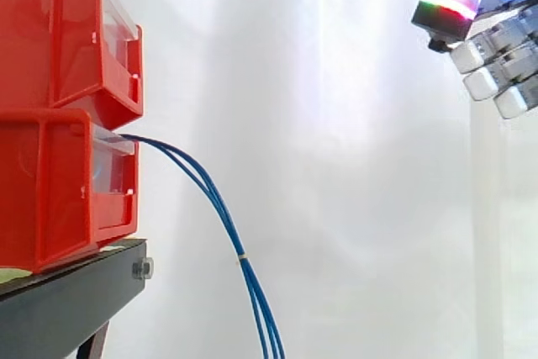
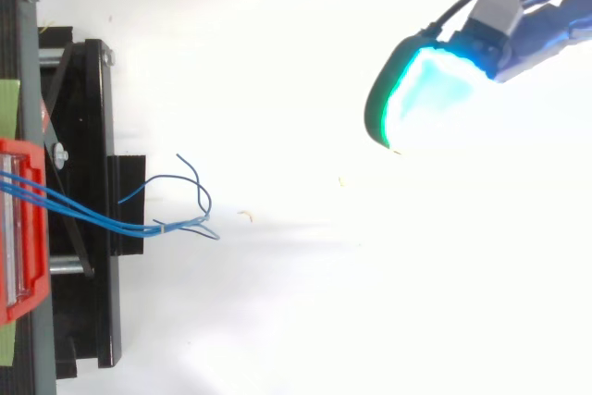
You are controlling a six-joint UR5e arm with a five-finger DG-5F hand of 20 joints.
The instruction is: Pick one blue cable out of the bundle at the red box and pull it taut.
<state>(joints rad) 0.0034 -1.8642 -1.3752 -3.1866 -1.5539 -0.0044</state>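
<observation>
Several thin blue cables (image 1: 252, 292) come out of the lower red bin (image 1: 50, 191) as one bundle, arc down to the right and leave the bottom of the side view. A small yellow tie (image 1: 241, 256) binds them partway down. From above, the bundle (image 2: 92, 215) runs right from the red bin (image 2: 18, 228) and its loose ends (image 2: 199, 201) splay apart past the stand. My hand (image 1: 500, 56) hangs high at the right, far from the cables, open with relaxed fingers and nothing in it. One pad (image 2: 421, 99) glows cyan.
A second red bin (image 1: 50, 31) is stacked on the lower one. Both rest on a black stand (image 1: 67, 300) at the left. White curtain lies behind, and the space between the bins and the hand holds just the hanging cables.
</observation>
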